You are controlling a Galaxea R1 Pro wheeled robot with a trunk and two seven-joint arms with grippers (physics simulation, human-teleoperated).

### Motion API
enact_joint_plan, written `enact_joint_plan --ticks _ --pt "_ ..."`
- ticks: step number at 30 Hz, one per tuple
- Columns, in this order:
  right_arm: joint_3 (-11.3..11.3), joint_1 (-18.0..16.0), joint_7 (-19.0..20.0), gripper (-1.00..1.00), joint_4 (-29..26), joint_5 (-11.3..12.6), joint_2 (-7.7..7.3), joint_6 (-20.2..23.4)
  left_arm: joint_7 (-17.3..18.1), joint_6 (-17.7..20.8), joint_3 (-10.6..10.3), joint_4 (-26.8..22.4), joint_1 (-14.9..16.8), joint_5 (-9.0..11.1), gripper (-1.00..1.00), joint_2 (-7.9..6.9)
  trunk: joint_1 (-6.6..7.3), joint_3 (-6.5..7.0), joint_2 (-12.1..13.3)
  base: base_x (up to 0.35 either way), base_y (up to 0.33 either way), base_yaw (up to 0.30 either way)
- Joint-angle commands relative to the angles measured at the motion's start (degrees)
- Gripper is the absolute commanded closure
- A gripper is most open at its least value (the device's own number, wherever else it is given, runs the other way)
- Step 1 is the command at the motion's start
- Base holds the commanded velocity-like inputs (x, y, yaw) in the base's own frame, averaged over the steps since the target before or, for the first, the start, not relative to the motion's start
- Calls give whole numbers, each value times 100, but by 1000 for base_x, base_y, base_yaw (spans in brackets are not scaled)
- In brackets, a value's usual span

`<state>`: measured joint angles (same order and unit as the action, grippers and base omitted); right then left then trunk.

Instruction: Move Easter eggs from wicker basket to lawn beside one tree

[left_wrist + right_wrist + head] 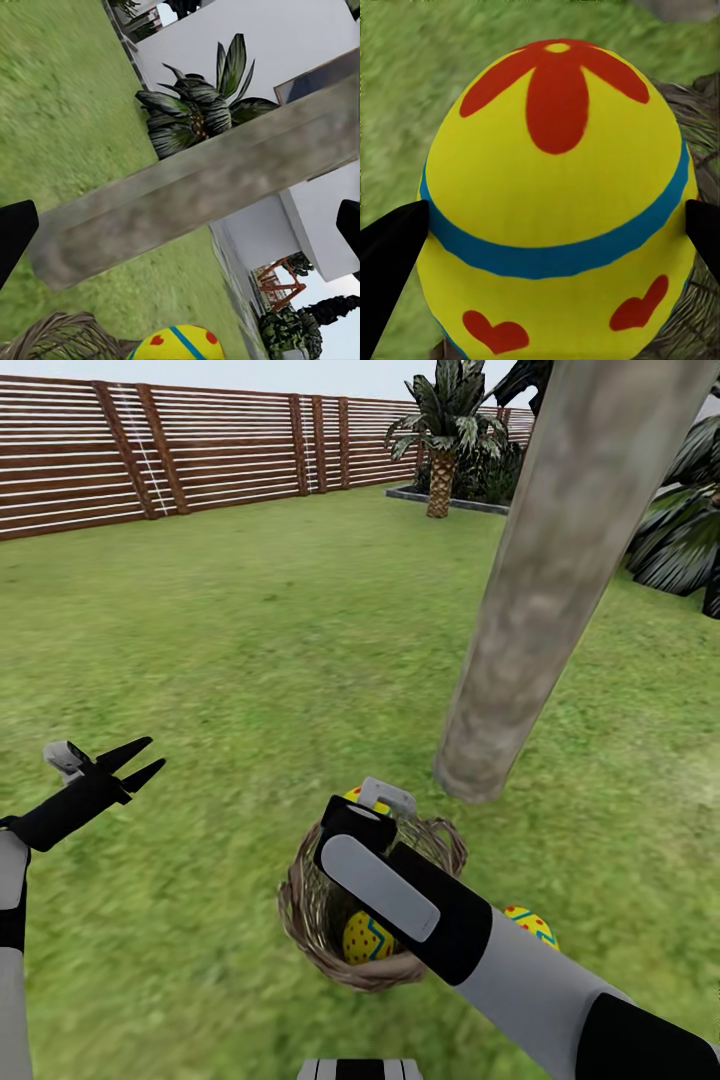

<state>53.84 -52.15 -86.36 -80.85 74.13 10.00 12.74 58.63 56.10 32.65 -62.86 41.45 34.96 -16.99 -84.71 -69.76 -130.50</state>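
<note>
Three Easter eggs are counted in the head view: one with a blue zigzag (367, 938) lies inside the wicker basket (310, 935), one (531, 925) rests on the lawn (250, 660) just beside the basket, partly hidden by the right forearm, and a third (354, 795) shows as a yellow sliver at the basket's far rim, ahead of the right gripper (385, 796). One basket is seen, standing close to the base of the tree (540, 590). One pale trunk is in view, and palm-like plants stand along the fence and at the right.

In the right wrist view a flowered egg (556, 202) sits between the two black fingertips (390, 247), which lie close against its sides; whether they press on it cannot be told. The step in hand is judged to be the taking of this egg at the basket's rim. It would be done well if the fingers were closed across the egg's widest band, squarely and gently, since a smooth rounded shell is likely to squirt out of a skewed pinch. A straight lift clear of the woven rim should follow, then a short carry to the grass by the trunk, where the egg should be set down low so that it does not roll.

The left gripper (140, 762) is held released, fingers spread, above the lawn well to the left of the basket.
</note>
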Motion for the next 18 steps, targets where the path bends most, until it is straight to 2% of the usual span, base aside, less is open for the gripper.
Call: enact_joint_plan --ticks 1,4,8,11,14,18 --pt "4 -6 -35 100 -6 22 0 61 17 23 5 2 4 -6 -100 1 23 14 40 0 0 0" --pt "4 -14 -57 100 -76 22 0 63 18 23 5 2 4 -6 -100 2 89 68 160 0 0 0" --pt "4 -23 -304 100 -113 22 0 97 19 23 5 2 4 -6 -100 0 177 140 321 0 0 0" --pt "4 -23 -329 100 -109 7 0 415 19 25 5 2 4 -6 -100 1 243 194 441 0 0 0" --pt "12 -23 -317 100 -104 -51 -19 521 19 24 5 -1 4 -6 -100 5 309 248 561 0 0 0" --pt "229 -23 -288 100 -94 -386 -31 543 23 24 5 -2 4 -6 -100 2 397 319 722 0 0 0"
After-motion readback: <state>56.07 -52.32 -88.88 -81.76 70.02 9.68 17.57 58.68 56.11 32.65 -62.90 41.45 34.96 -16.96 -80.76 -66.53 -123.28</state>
